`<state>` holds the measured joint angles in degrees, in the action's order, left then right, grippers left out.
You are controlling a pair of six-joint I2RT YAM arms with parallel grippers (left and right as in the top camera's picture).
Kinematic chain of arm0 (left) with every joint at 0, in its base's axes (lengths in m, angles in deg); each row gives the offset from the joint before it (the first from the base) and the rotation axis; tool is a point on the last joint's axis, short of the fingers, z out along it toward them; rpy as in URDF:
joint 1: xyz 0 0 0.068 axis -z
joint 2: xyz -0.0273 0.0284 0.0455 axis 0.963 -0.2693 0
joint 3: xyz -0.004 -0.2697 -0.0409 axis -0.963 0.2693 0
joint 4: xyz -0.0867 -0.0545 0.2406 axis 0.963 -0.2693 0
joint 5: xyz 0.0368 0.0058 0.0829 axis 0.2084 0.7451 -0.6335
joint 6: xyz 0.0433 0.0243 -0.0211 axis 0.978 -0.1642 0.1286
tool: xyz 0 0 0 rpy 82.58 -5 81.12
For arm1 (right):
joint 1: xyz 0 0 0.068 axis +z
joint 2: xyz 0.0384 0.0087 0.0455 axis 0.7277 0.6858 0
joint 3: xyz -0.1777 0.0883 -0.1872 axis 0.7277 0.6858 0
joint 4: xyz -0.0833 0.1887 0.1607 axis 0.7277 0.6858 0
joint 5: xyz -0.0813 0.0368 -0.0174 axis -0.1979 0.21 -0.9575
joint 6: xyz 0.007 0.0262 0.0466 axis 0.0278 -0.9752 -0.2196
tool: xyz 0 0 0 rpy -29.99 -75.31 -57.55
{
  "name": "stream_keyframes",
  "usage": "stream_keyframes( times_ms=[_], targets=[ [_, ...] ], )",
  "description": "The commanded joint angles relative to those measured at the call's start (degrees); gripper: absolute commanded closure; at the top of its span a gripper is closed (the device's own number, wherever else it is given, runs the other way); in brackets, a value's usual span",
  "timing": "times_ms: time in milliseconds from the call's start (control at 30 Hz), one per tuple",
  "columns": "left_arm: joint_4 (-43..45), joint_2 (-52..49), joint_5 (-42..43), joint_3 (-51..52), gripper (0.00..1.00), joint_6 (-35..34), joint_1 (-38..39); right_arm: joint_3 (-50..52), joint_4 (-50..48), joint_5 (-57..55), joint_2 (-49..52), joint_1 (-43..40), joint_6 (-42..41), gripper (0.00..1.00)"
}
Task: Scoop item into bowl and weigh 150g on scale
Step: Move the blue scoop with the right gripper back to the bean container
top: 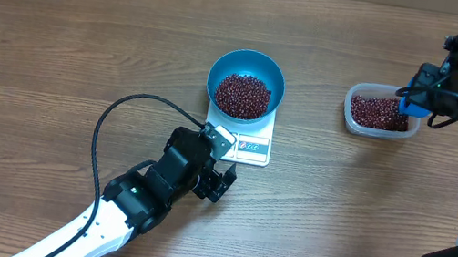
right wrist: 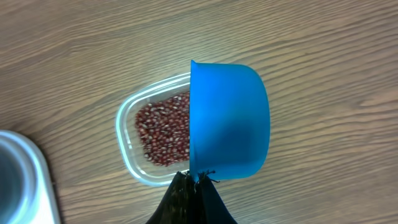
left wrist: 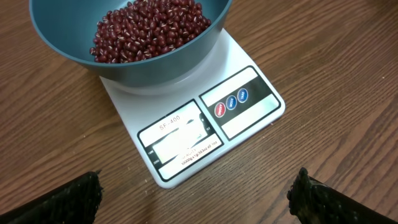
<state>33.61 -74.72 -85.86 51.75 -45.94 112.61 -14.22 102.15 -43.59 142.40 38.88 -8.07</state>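
At table centre, beans (top: 242, 96): small dark red-brown ovals in a loose heap inside the blue bowl (top: 217, 69), below its rim. Bowl seated on the white scale (top: 255, 149), overhanging its far and side edges; near strip of the scale uncovered.

On that strip, readable from the left wrist view: "SF-400" above the display window (left wrist: 177, 144). Fine print below the window too small to make out; window washed out, no figure legible. Beside it, a black band with three round buttons (left wrist: 231, 103), one red and two blue.

Just short of the scale's near edge, left gripper (left wrist: 199, 202) released, fingers spread wide to either side, touching nothing, tips over bare wood.

Left of the scale, black cable (top: 96, 140) looping up from the left arm, apart from bowl and scale.

Well to the right, across a stretch of bare wood, clear tub (top: 347, 106) holding more of the same beans. Over the tub's right end, blue scoop (right wrist: 227, 118), grasped at its near end by the clenched right gripper (right wrist: 196, 182). Scoop seen as a smooth blue shell, contents hidden, covering part of the tub.

Wood-grain table (top: 62, 19) open on all sides of the scale.
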Motion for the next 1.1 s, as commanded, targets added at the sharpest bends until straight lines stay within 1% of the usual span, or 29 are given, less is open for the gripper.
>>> stream_keyframes(
  times_ms=[0,133,300,400,567,833,900,1000,1067],
  targets=[
    [0.00,-0.11,-0.74,0.35,0.00,-0.52,0.02,-1.79,-0.28,-4.81,-2.29,1.07,0.48,0.96],
    [0.00,-0.11,-0.74,0.35,0.00,-0.52,0.02,-1.79,0.15,-7.72,-2.29,3.69,0.46,0.96],
    [0.00,-0.11,-0.74,0.35,0.00,-0.52,0.02,-1.79,3.19,-13.03,-2.29,8.57,-0.20,0.96],
    [0.02,-0.11,-0.74,0.35,0.01,-0.52,0.02,-1.79,4.31,-17.00,-2.29,10.47,-1.97,0.96],
    [0.00,-0.11,-0.74,0.35,0.00,-0.52,0.02,-1.79,4.39,-19.39,-2.29,11.74,-3.02,0.96],
    [0.00,-0.11,-0.74,0.35,0.00,-0.52,0.02,-1.79,3.96,-19.54,-2.29,11.82,-3.26,0.96],
    [0.02,-0.11,-0.74,0.35,0.00,-0.52,0.02,-1.79,3.52,-19.50,-2.29,11.82,-6.49,0.96],
    [0.00,-0.11,-0.74,0.35,0.01,-0.52,0.02,-1.77,3.13,-17.09,-2.29,11.78,-16.79,0.96],
    [0.02,-0.11,-0.74,0.35,0.00,-0.52,0.02,-1.77,3.23,-13.60,-2.19,11.69,-24.79,0.96]
  ],
)
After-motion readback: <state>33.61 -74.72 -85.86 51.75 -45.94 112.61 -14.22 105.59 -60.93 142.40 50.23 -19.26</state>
